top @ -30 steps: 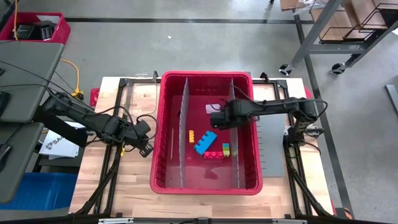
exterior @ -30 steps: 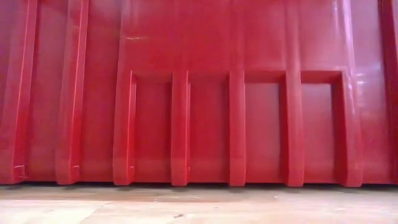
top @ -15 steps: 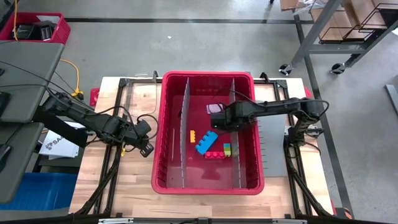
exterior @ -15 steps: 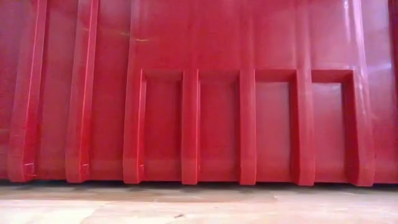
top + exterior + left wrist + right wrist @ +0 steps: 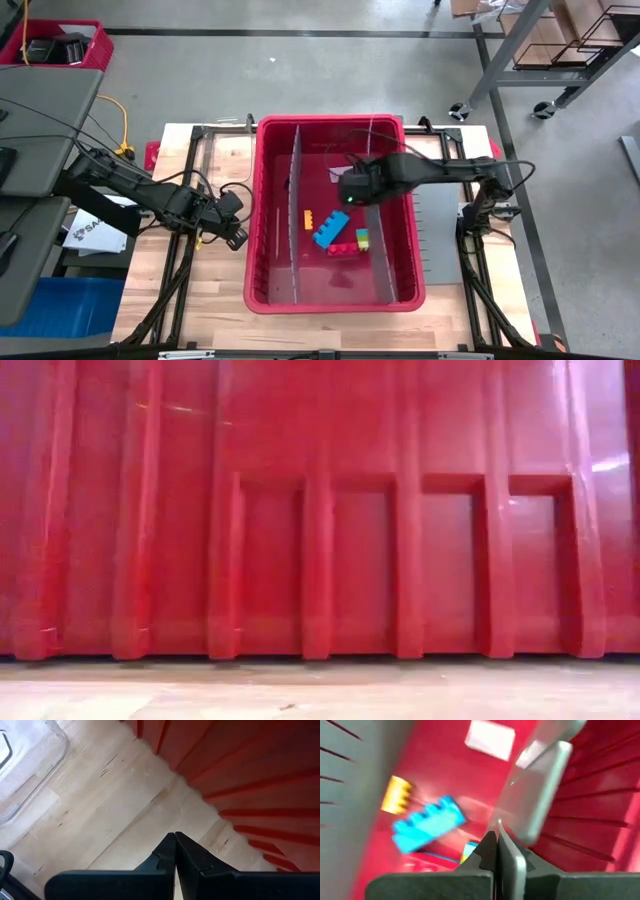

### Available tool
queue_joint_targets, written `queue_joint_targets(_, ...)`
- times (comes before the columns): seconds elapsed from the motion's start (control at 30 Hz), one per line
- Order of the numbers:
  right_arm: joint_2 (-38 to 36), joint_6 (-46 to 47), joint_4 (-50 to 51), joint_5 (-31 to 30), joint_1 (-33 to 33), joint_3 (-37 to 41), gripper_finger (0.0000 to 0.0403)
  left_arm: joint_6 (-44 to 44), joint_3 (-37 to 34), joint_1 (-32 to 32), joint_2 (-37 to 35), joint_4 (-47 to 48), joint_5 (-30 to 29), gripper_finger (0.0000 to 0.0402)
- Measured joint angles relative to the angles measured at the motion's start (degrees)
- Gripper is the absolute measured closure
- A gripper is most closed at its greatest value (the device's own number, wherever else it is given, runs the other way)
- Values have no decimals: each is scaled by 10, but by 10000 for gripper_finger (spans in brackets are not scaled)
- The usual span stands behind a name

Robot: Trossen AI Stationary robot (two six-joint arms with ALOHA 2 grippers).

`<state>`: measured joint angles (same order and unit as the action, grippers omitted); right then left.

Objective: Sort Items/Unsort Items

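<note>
You see the red bin [image 5: 335, 290] on the table [image 5: 220, 290]. In its middle compartment lie the blue block [image 5: 331, 229], the yellow block [image 5: 309, 217] and a red block [image 5: 342, 249]. Right gripper [image 5: 347, 190], jaws closed on a grey divider, hangs above them. Left gripper [image 5: 175, 840], also closed, waits beside the bin.

The left claw [image 5: 175, 851], fingers pressed together, hangs over the wooden table [image 5: 100, 810] beside the red bin [image 5: 260, 775].

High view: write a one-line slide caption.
Right gripper shut on a grey divider beside the red bin's middle compartment; left gripper shut, outside the bin.
</note>
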<state>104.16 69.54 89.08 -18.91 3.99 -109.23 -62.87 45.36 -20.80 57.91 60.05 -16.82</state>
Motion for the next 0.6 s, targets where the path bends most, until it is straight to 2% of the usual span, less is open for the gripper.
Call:
queue_joint_targets(0.17, -19, -19, 9, -55, 2, -131, 402, 1, 0, 0, 0, 1, 0, 402)
queue_joint_targets(0.3, -41, -47, 5, -107, 2, -201, 403, 0, 0, 0, 0, 0, 6, 401)
queue_joint_targets(0.43, -76, -121, 4, -108, 1, -233, 403, 2, 0, -8, 0, 1, 29, 402)
queue_joint_targets(0.53, -112, -142, 10, -103, -14, -233, 403, 32, 0, -31, -6, 0, 60, 401)
queue_joint_targets(0.6, -137, -149, 11, -119, -29, -233, 403, 40, 0, -46, -12, 1, 78, 401)
